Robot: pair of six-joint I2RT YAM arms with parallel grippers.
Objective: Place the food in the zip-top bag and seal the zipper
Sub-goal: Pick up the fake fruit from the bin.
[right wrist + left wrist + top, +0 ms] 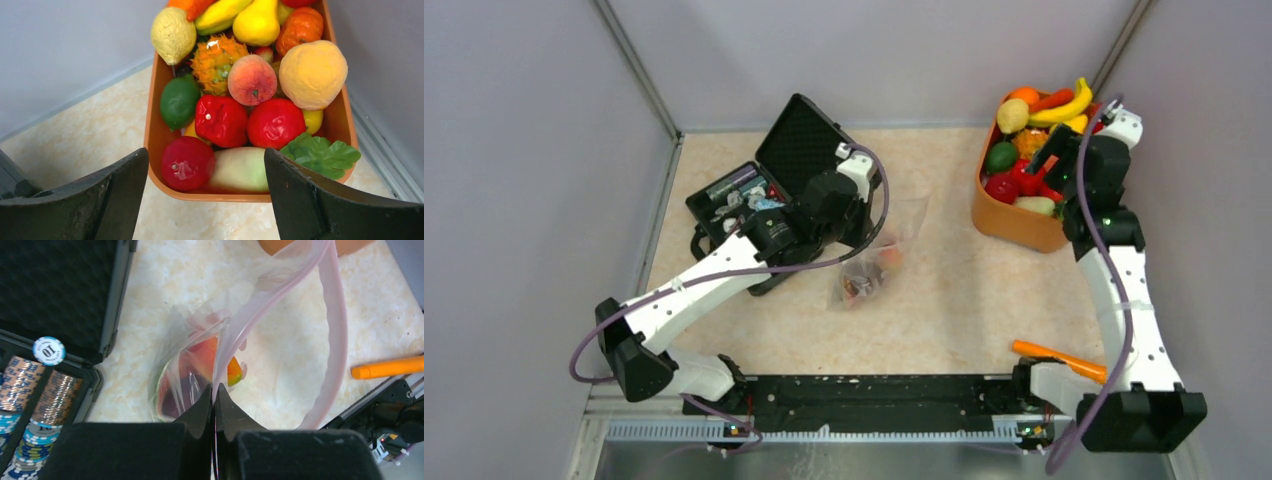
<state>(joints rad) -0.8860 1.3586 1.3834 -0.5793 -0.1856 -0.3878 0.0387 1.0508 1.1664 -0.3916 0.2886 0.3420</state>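
We judge the task partly done. The flat clear plastic zip-top bag (879, 258) lies on the beige marbled tabletop (964, 300) in the middle of the scene, just right of the open black hard case (799, 140) that holds poker chips. A few pieces are already inside the bag: in the left wrist view we see an orange-red toy fruit (207, 357) and a dark piece (172, 402) through the plastic, though we cannot name them more closely. The left gripper (215, 390) has its fingers pressed together on one lip of the bag. This holds the mouth up and wide, so the thin pink-red zipper (341, 325) runs in an open loop and is not sealed. Most of the glossy plastic toy food (250, 80) sits heaped in the orange plastic tub (152, 135) at the far right corner: red apples, a peach, a yellow pear, a banana, a green round piece. The right gripper (206, 155) hangs just above the tub's near end with its fingers spread wide and nothing between them. What is left, as we read it, is more picking and dropping, then pressing the strip closed. A lone orange stick (1057, 357) lies near the right base.
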